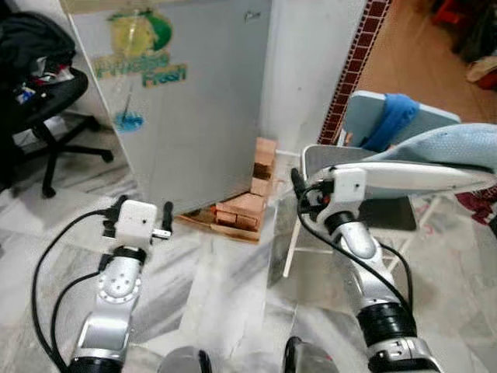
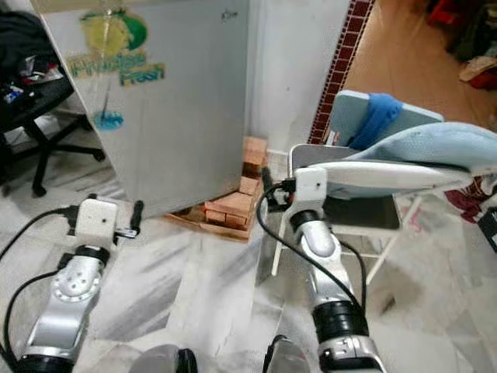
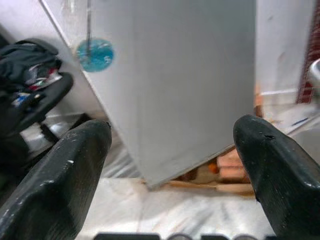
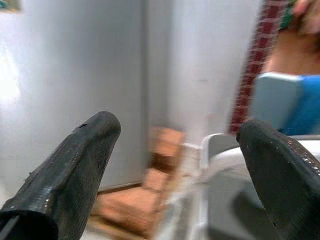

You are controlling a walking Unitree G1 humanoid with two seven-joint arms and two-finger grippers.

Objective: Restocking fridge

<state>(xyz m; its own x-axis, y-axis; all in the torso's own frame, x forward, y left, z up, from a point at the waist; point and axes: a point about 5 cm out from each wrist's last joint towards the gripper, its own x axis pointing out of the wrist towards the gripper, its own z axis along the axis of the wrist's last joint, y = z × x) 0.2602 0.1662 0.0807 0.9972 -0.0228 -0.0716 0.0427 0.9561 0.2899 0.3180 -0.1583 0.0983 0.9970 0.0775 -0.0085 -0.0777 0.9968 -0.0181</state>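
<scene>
The one fridge (image 1: 186, 101), door closed and bearing a green and yellow sticker, stands just ahead of the left claw (image 3: 170, 165), whose fingers (image 3: 65, 175) are spread apart and hold nothing. The right claw (image 4: 175, 165) is likewise apart and empty, with the fridge ahead and to its left and one folding chair (image 1: 373, 186), draped in blue cloth, close against its right side. One stack of bricks (image 1: 252, 198) on a board props the fridge corner between the two claws; one office chair (image 1: 46, 109) sits off beyond the left claw. The likely risks: the right arm snagging the folding chair as it reaches forward, or a foot knocking the bricks and unsettling the fridge.
</scene>
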